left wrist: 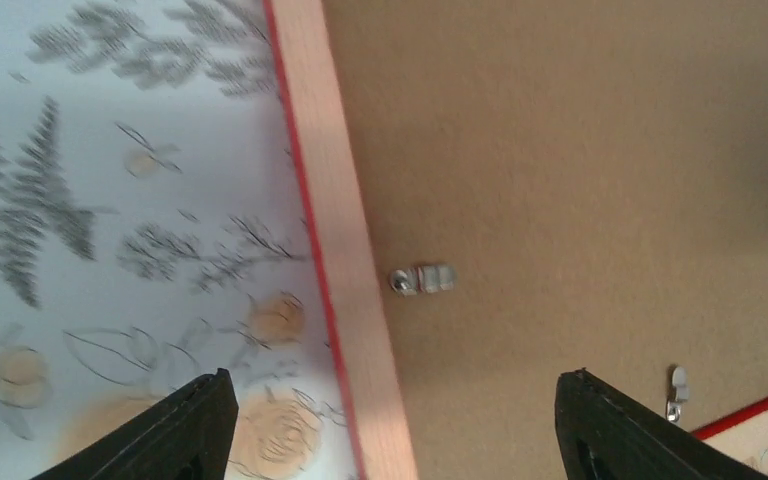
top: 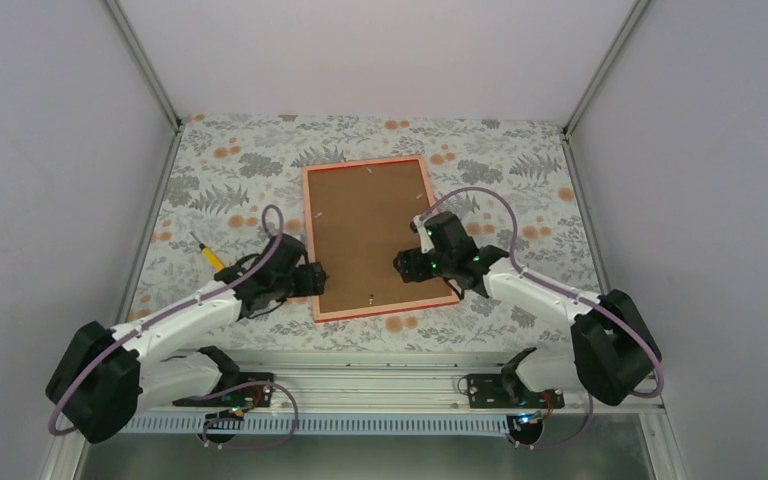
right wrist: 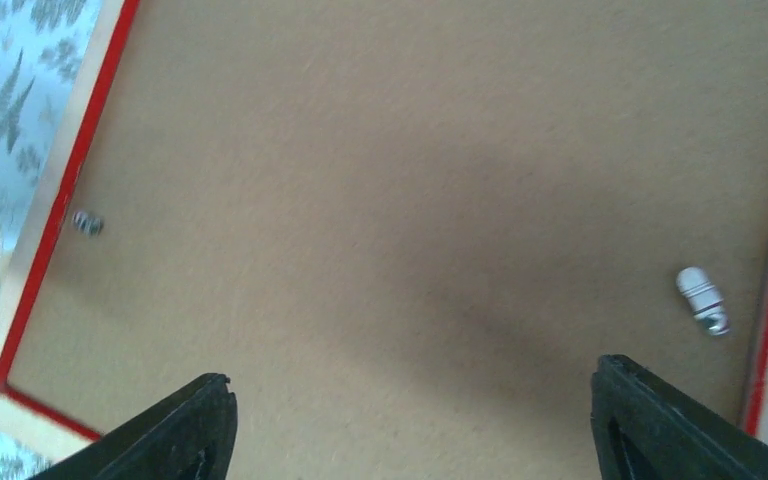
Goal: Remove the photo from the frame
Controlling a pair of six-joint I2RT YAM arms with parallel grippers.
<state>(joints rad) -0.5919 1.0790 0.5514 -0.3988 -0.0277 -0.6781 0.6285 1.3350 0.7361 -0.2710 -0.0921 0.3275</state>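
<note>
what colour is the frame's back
The frame has a brown back, orange-red rim; clearest in the top external view.

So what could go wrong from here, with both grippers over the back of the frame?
1. The metal tab by the left gripper looks turned over the backing board; lifting now could jam it.
2. The frame lies loose on the cloth; pushing a tab may slide it.
</note>
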